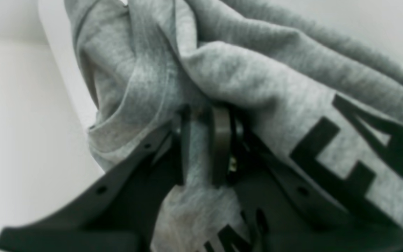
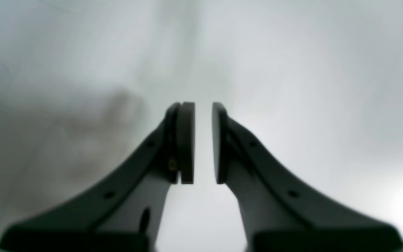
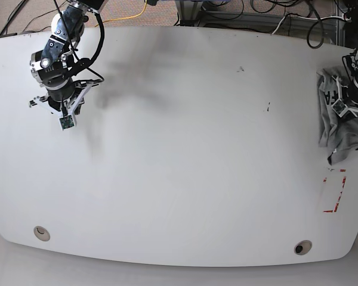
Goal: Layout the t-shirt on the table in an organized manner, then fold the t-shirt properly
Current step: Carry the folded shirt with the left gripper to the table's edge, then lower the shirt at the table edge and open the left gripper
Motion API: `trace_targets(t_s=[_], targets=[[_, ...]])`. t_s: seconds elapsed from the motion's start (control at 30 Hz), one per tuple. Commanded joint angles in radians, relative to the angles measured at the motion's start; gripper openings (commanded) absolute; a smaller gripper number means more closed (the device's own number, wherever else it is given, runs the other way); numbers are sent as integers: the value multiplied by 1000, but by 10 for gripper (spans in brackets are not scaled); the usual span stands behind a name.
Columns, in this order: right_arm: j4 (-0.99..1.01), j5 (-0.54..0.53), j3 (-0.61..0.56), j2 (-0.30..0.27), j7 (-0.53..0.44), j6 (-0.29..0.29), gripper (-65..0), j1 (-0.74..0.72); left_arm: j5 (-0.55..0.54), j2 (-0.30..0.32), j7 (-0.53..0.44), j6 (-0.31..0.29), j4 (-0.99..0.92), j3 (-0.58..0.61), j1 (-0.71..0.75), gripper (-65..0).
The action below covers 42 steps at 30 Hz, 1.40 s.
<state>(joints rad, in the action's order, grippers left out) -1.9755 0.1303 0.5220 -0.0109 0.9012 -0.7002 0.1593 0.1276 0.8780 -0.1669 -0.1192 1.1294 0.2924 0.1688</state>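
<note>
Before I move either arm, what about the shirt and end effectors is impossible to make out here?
- t-shirt, base view: bunched at the table edge; sleeves and hem undistinguishable; left arm covers part.
- Black print, left wrist view: cut off by folds and frame; unreadable.
- Left end effector: fabric hides its tips.
- Right end effector: surface beneath blurred.

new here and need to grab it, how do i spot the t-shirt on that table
Find the big white table and follow it to the edge beside the red tape outline. The t-shirt is the bunched heather-grey cloth there with black lettering, pinched in the left gripper.
</note>
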Motion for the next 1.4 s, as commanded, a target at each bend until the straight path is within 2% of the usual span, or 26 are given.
trace_targets(t_s=[0.0,0.27,0.53,0.8,1.0,1.27,1.37], targets=[[-20,-4,3,-8,-18,2,-571,-10,-27,42,27,-18,-53,-3,5,-551],[-20,-4,-1,-10,-18,2,-571,-10,-101,86,27,-18,-82,-5,-1,-551],[-21,-4,-3,-10,-18,2,-571,-10,-145,102,27,-18,-79,-8,-24,-551],[-45,-4,-3,-10,-18,2,-571,-8,-228,102,27,-23,-42,-98,-70,-551],[-49,-4,-3,-10,-18,2,-571,-8,-300,91,65,-116,59,-190,-65,-551],[-49,-4,-3,-10,-18,2,-571,-8,-415,10,255,-219,200,-351,45,-551],[-49,-4,-3,-10,-18,2,-571,-8,-434,-44,330,-270,265,-419,102,-551]])
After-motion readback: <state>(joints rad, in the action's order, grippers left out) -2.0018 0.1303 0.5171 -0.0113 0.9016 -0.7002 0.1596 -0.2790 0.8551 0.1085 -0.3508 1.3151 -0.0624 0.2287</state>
